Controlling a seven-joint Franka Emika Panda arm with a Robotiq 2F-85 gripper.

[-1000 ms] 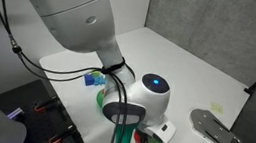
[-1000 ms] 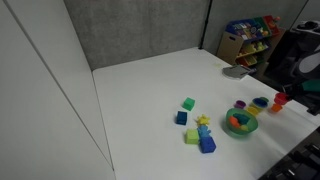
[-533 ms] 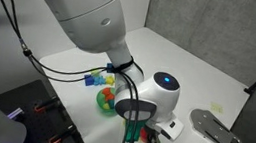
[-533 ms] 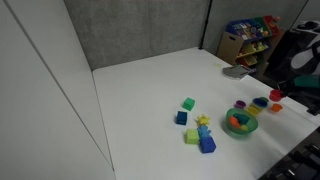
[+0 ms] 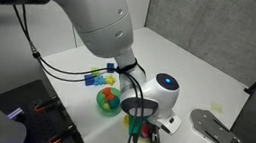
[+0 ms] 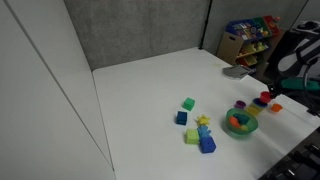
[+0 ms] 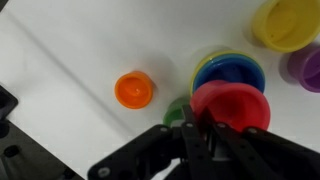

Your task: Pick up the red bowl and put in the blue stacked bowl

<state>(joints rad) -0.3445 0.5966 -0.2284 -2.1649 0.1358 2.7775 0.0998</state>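
In the wrist view my gripper (image 7: pixel 200 128) is shut on the rim of the red bowl (image 7: pixel 235 106). It holds the bowl just above and partly over the blue stacked bowl (image 7: pixel 232 70), which sits inside a yellow rim. In an exterior view the red bowl (image 6: pixel 264 96) hangs at my gripper (image 6: pixel 270 91), right over the small bowls beside the big green bowl (image 6: pixel 240 124). In an exterior view the arm hides the bowls only in part.
A small orange bowl (image 7: pixel 133 90), a small green bowl (image 7: pixel 177 108), a yellow bowl (image 7: pixel 285 22) and a purple bowl (image 7: pixel 308 68) lie around the stack. Coloured blocks (image 6: pixel 200 132) lie on the white table (image 6: pixel 150 90). A grey object (image 5: pixel 216 130) lies near the edge.
My gripper has carried the red bowl sideways, from beside the small bowls to over the blue stacked bowl.
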